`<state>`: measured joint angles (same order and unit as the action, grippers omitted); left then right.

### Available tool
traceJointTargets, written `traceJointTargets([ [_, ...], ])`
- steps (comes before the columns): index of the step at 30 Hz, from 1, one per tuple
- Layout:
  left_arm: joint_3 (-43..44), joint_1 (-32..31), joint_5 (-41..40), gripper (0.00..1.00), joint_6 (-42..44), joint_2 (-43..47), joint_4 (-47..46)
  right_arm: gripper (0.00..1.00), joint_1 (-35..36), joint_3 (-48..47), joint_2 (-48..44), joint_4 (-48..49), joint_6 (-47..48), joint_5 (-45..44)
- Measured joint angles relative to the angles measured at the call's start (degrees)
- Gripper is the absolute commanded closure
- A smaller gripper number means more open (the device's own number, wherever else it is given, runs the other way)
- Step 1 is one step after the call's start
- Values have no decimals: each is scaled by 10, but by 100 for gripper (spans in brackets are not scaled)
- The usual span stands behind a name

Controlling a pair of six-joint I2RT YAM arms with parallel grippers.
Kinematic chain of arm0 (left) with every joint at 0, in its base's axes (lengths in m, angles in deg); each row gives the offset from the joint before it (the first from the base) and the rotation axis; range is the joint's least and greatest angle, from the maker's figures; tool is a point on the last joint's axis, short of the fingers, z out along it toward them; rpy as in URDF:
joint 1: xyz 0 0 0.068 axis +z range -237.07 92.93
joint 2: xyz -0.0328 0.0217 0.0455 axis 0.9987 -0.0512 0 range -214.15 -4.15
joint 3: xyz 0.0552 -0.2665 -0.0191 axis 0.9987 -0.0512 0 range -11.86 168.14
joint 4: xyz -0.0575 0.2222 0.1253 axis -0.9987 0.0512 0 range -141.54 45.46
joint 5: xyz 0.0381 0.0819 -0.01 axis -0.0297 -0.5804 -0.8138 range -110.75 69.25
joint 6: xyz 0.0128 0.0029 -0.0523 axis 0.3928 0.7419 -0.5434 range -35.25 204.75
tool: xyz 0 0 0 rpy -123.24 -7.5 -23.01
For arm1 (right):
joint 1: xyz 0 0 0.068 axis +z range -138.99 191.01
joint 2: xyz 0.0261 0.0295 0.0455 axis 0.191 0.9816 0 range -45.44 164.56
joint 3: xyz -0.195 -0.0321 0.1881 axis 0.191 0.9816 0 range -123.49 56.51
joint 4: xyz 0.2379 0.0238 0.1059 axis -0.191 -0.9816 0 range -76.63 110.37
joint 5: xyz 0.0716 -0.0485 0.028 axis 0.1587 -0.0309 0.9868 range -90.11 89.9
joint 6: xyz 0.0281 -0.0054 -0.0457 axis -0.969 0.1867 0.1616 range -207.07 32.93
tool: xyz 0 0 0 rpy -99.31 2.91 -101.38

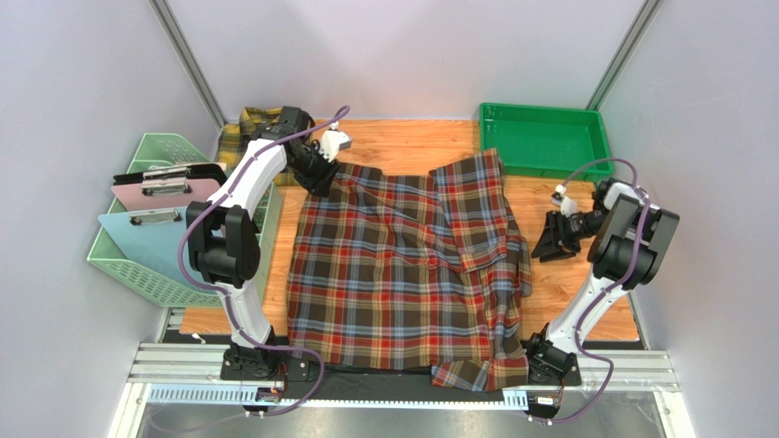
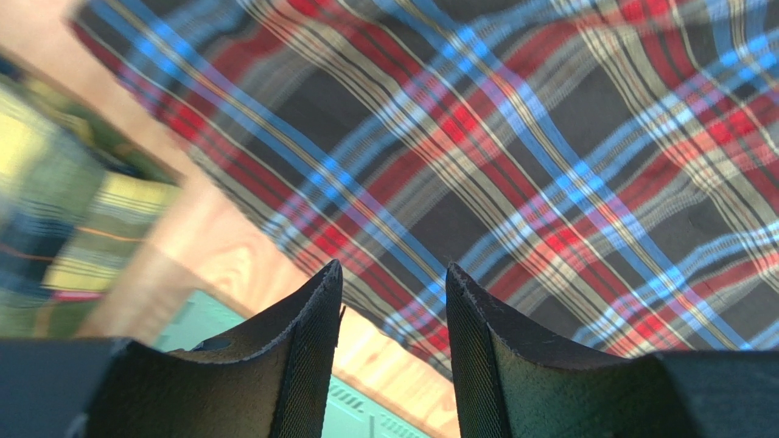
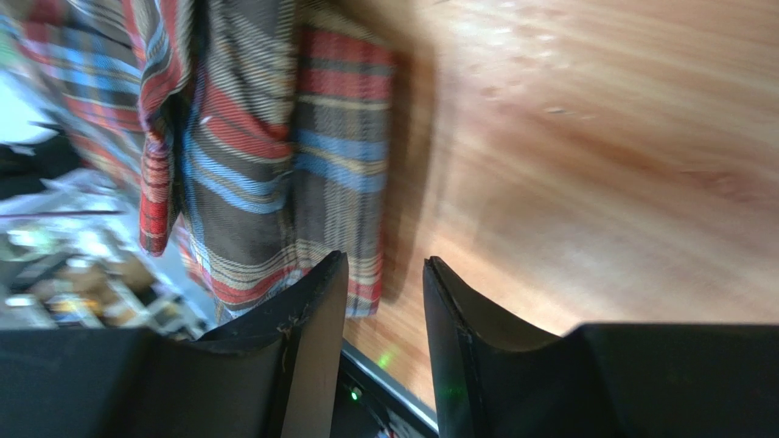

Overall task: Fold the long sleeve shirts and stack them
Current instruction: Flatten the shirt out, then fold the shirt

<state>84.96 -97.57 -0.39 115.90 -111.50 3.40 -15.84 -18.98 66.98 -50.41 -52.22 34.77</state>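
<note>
Between basket (image 1: 137, 265) and green tray (image 1: 549, 141) lies the red shirt (image 1: 393, 265); left pincer (image 2: 393, 271) and right pincer (image 3: 384, 262) gape empty.

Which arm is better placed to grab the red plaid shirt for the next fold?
Likely right: the left gripper hangs open high over the far left edge of the red plaid shirt. The right gripper, also open, is low over bare table beside the shirt.

Far right corner: a green plastic tray (image 1: 547, 139) sits on the wooden tabletop (image 1: 411, 144). Over on the left, a mint-green lattice basket (image 1: 137, 269) stands at the table's edge. Three clipboards poke out of it, black clipboard (image 1: 172, 172) at the back, pink clipboard (image 1: 157, 194) in the middle, blue clipboard (image 1: 128, 234) nearest.
</note>
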Motion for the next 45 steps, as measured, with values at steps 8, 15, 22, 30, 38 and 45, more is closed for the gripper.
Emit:
traceJointTargets([
  [8,-47,0,-1,49,5,10,9,53,-31,-3,63,-5,34,111],
  [15,-47,0,-1,49,6,14,10,88,-27,4,94,2,39,158],
  [22,-26,0,10,49,6,12,29,100,-50,4,97,0,38,148],
  [30,-61,-38,5,54,0,11,32,62,-83,-13,-47,44,-1,-16],
  [38,-83,-47,-10,53,-14,-13,30,41,-43,-73,-59,2,-6,-64],
  [45,-18,-38,2,47,-16,-25,29,43,-5,-86,-90,-24,-42,-22],
])
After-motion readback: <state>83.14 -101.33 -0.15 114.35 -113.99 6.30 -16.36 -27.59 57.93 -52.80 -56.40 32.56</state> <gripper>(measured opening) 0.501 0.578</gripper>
